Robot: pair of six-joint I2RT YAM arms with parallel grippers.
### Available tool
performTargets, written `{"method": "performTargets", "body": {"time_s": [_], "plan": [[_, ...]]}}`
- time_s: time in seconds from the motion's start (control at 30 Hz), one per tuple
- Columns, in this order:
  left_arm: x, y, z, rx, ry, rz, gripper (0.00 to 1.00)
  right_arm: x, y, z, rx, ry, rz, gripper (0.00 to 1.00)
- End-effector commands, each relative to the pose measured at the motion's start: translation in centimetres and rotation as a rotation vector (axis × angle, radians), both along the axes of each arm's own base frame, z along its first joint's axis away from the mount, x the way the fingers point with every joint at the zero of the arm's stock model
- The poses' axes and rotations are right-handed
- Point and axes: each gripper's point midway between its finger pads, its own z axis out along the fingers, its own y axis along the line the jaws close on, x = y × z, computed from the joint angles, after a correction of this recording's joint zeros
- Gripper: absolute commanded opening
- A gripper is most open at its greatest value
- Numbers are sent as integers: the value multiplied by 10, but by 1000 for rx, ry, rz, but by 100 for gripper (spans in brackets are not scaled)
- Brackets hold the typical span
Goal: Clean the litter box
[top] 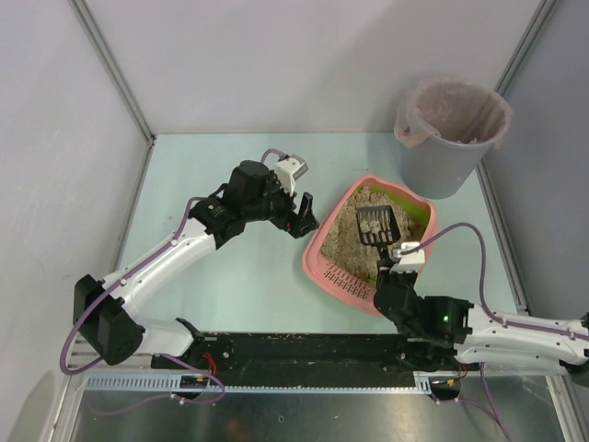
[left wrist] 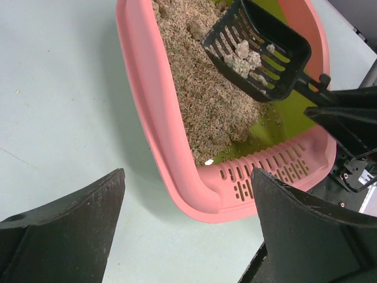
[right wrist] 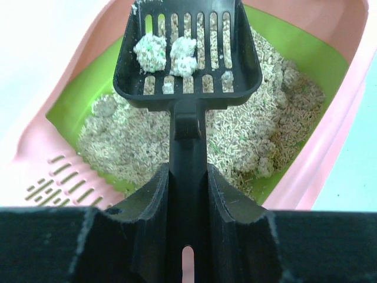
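since the small black slotted plastic scoop carries pale clumps, keep it level and slow on the way to the tall grey round bucket with its pinkish bag, so nothing rolls off. the right gripper reaches low over the shallow pink plastic litter box, which lies between the arms near the bucket, jaws pinching the scoop's handle. the left gripper hovers beside its left rim, jaws spread, empty.
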Motion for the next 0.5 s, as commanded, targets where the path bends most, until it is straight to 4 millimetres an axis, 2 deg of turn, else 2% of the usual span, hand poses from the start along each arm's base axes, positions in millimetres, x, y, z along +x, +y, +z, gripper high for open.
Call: {"method": "performTargets", "body": {"time_s": [0.0, 0.07, 0.1, 0.2, 0.47], "plan": [[2, 2, 10, -8, -46, -7, 92, 3, 1, 28, 112, 62, 13, 0], [2, 2, 10, -9, -47, -4, 92, 5, -6, 30, 107, 81, -8, 0], [2, 2, 11, -8, -51, -5, 92, 5, -3, 38, 121, 92, 7, 0], [3, 3, 10, -5, -50, 0, 92, 12, -7, 43, 101, 130, 3, 0], [4, 2, 5, 2, -38, 0, 92, 30, -17, 74, 41, 175, -1, 0]]}}
